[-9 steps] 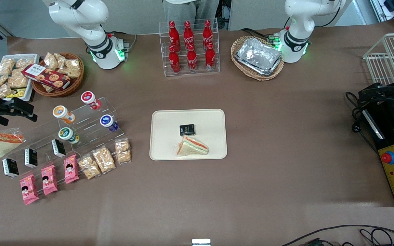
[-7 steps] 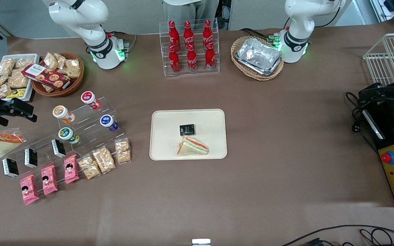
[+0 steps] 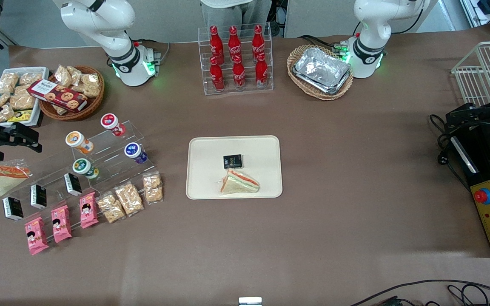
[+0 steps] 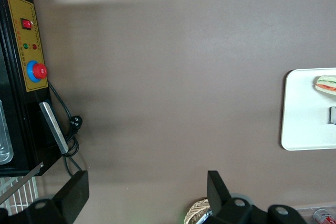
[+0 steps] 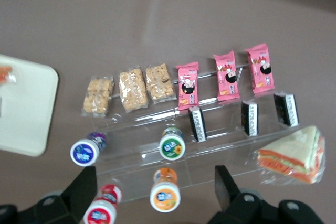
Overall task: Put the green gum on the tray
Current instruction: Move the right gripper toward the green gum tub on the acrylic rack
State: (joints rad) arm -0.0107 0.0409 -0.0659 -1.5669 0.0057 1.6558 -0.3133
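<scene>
The green gum (image 3: 84, 167) stands on the lower step of a clear stand, nearer to the front camera than the orange-lidded bottle (image 3: 77, 141). It also shows in the right wrist view (image 5: 171, 146). The cream tray (image 3: 202, 148) lies mid-table with a black packet and a wrapped sandwich on it; its corner shows in the right wrist view (image 5: 26, 114). My gripper (image 3: 32, 142) hovers at the working arm's end of the table, beside the stand and apart from the gum. In the right wrist view the gripper (image 5: 155, 192) is open and empty, with the orange-lidded bottle between its fingers.
Red-lidded (image 3: 109, 122) and purple-lidded (image 3: 133, 151) bottles share the stand. Nearer the camera lie black packets, pink packets (image 3: 60, 223) and snack bags (image 3: 129, 197). A wrapped sandwich (image 3: 0, 180) lies under the gripper. A snack basket (image 3: 72, 91) and cola rack (image 3: 236, 57) stand farther away.
My gripper has barely moved. The gum and the tray have not moved.
</scene>
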